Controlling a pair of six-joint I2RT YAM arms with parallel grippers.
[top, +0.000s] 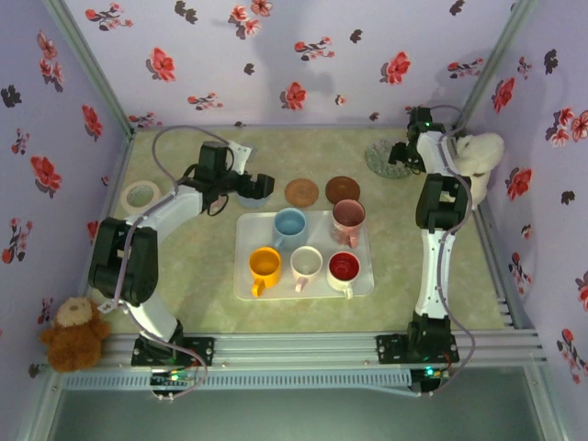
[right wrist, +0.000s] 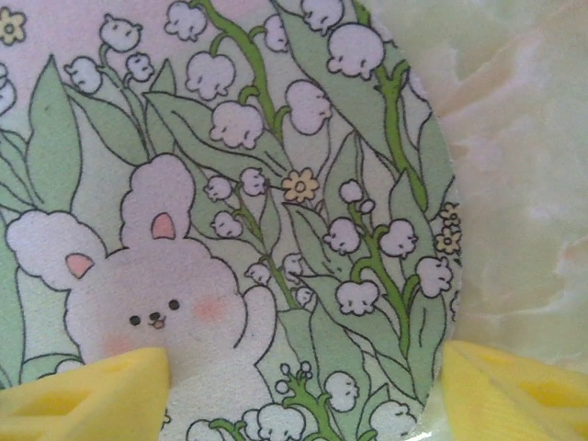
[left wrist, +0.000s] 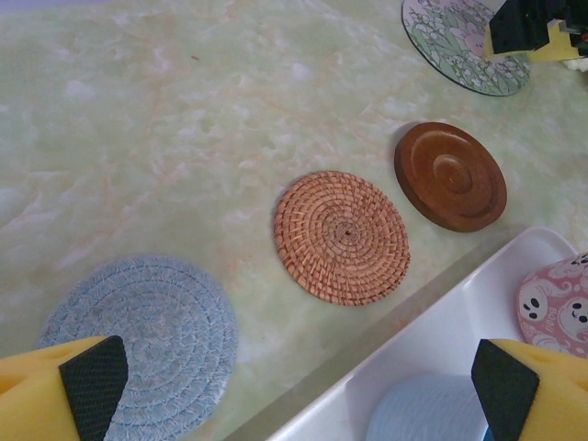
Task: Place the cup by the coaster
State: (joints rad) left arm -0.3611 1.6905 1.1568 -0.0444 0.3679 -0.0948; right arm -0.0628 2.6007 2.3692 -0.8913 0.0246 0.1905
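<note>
Five cups stand in a white tray (top: 246, 287): blue (top: 290, 223), pink patterned (top: 348, 218), orange (top: 265, 266), white (top: 306, 265) and red (top: 344, 268). Behind the tray lie a rattan coaster (top: 301, 192) and a brown wooden coaster (top: 343, 188). My left gripper (top: 257, 188) hangs open and empty over a blue woven coaster (left wrist: 138, 340), beside the rattan coaster (left wrist: 342, 236), the wooden coaster (left wrist: 450, 175) and the tray (left wrist: 441, 340). My right gripper (top: 400, 154) stands open, low over a floral bunny coaster (right wrist: 276, 211) at the back right, one yellow finger over it and the other at its edge.
A white tape ring (top: 141, 196) lies at the left. A brown teddy (top: 73, 331) sits outside the front left corner, a white plush (top: 482, 156) at the right wall. Flowered walls close in three sides. Bare table lies left and right of the tray.
</note>
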